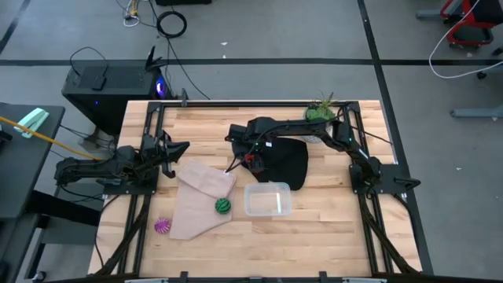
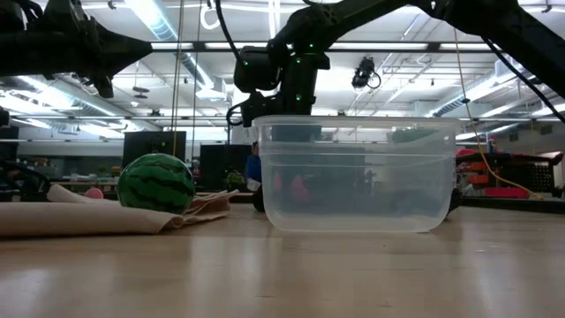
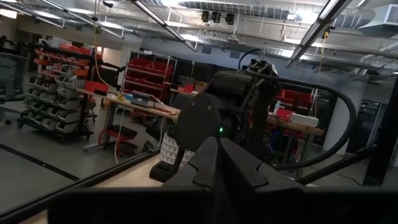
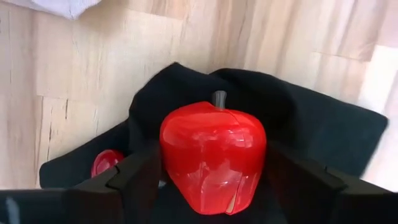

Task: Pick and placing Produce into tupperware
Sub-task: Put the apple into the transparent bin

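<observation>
Now the right gripper [image 4: 211,180] straddles the glossy red toy apple [image 4: 213,157] on the black cloth [image 4: 311,124] mid-frame, fingers clamped; its slick roundness could slip sideways, missing the clear plastic tupperware [image 1: 267,199].

From overhead, my high camera looks straight down on the whole desk [image 1: 314,228]. My low camera sits at desk-top level, very near the clear tupperware [image 2: 356,173] (also in the overhead view), facing the room. The left wrist camera looks level into the workshop; the right wrist camera hangs close above a red apple [image 4: 213,155] on black cloth [image 4: 311,124].
</observation>
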